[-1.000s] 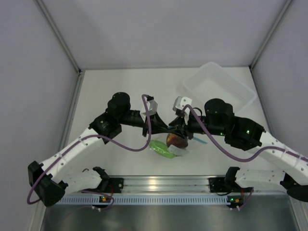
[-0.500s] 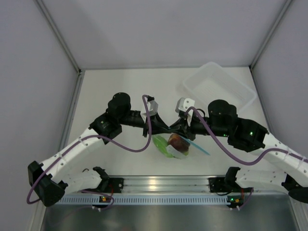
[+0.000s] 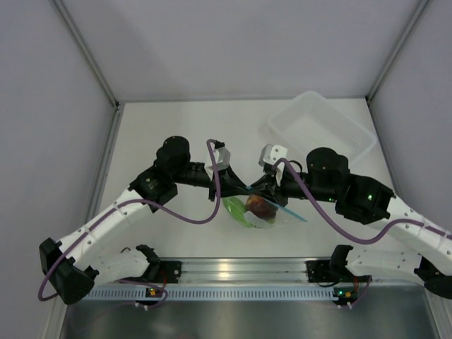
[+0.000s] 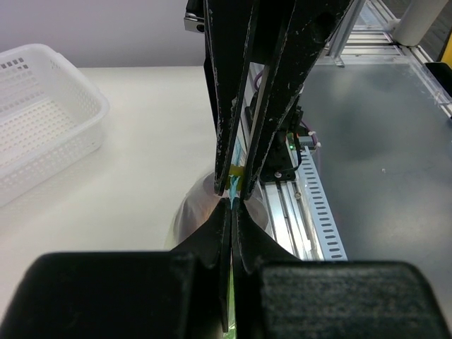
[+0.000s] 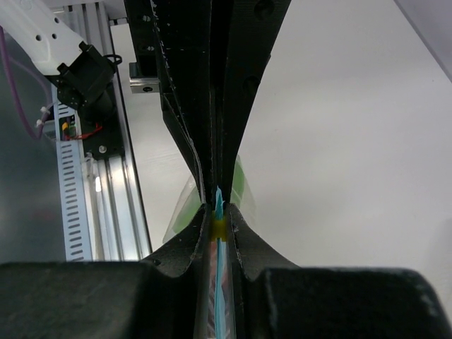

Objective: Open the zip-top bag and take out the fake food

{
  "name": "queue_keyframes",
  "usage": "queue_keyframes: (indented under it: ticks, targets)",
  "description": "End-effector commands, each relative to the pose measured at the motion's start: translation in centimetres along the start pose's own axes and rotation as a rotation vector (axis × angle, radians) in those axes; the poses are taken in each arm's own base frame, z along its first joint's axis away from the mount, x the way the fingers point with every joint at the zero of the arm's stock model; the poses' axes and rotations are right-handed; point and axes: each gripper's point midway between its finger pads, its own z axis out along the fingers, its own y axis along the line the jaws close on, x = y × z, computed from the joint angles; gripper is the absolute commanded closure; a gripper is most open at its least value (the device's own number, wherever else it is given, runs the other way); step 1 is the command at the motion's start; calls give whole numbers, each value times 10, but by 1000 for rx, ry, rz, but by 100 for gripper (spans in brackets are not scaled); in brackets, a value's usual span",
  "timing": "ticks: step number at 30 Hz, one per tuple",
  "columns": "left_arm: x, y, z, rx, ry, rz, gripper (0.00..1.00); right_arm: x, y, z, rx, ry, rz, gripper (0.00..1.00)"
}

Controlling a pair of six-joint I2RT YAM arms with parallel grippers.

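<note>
The left gripper (image 4: pixel 232 203) is pinching the zip-top bag (image 3: pixel 263 219) by its teal strip and the right gripper by its yellow slider, with the white tray (image 3: pixel 321 127) lying at one o'clock.

This is a robotics lab test cell: plain grey partition walls (image 3: pixel 233 42) enclose a white table (image 3: pixel 162 127) edged by an aluminium mounting rail (image 3: pixel 240 268).

The left arm (image 3: pixel 106 220) and right arm (image 3: pixel 413 227) have white links and black joints. A purple cable (image 3: pixel 185 219) loops along each. The wrist cameras (image 3: pixel 223 157) are white. The right end effector (image 4: pixel 233 183) has black, speckled fingers (image 4: pixel 224 99).
</note>
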Motion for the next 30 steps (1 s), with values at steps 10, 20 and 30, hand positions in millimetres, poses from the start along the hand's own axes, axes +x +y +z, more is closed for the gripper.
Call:
queue_keyframes:
  ticks: [10, 20, 30]
  targets:
    - [-35, 34, -15, -264, -109, 112, 100, 5, -7, -12, 70, -30, 0, 100]
    - [-31, 95, -40, -640, -134, 26, 100, 38, -14, -29, 171, 15, 80, 100]
    - [-20, 153, -75, -1016, -170, -119, 100, 76, -19, -44, 270, 95, 205, 100]
